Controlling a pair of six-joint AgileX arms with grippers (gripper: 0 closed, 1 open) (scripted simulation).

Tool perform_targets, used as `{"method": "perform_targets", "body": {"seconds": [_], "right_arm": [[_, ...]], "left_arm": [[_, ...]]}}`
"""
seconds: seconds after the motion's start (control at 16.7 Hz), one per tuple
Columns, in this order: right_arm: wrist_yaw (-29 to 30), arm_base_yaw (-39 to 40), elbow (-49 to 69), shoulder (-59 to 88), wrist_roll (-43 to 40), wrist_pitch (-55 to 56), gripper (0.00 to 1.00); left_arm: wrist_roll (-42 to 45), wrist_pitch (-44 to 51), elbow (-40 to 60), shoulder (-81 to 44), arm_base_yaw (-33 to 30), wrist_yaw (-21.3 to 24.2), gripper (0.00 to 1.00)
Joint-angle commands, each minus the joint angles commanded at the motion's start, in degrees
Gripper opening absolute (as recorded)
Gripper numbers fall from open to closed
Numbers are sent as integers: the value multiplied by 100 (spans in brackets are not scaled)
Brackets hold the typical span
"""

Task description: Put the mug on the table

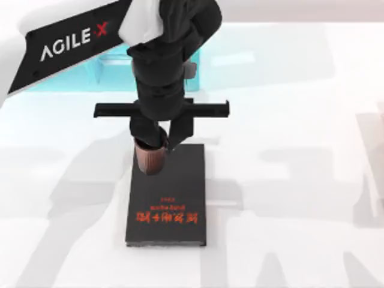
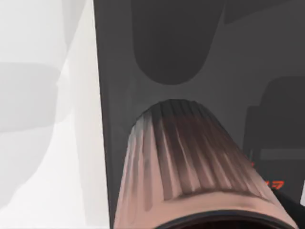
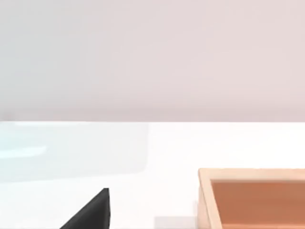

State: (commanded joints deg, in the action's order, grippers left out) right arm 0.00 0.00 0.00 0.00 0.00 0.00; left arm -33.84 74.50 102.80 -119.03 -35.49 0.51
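While the mug sits at the upper left corner of the black book, centre of the top frame, our left gripper clamps its rim from above. Around the book we see the white table, a turquoise shelf beyond.

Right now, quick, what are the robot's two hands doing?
Left gripper: closed on the mug, over the far left corner of the black book.
Right gripper: empty.
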Motion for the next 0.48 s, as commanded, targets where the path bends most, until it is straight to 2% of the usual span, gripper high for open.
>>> {"method": "perform_targets", "body": {"seconds": [0.18, 0.48], "right_arm": [[0, 0, 0, 0, 0, 0, 100], [0, 0, 0, 0, 0, 0, 100]], "left_arm": [[836, 143, -136, 235, 856, 66, 0], [2708, 428, -459, 736, 2728, 184, 0]]}}
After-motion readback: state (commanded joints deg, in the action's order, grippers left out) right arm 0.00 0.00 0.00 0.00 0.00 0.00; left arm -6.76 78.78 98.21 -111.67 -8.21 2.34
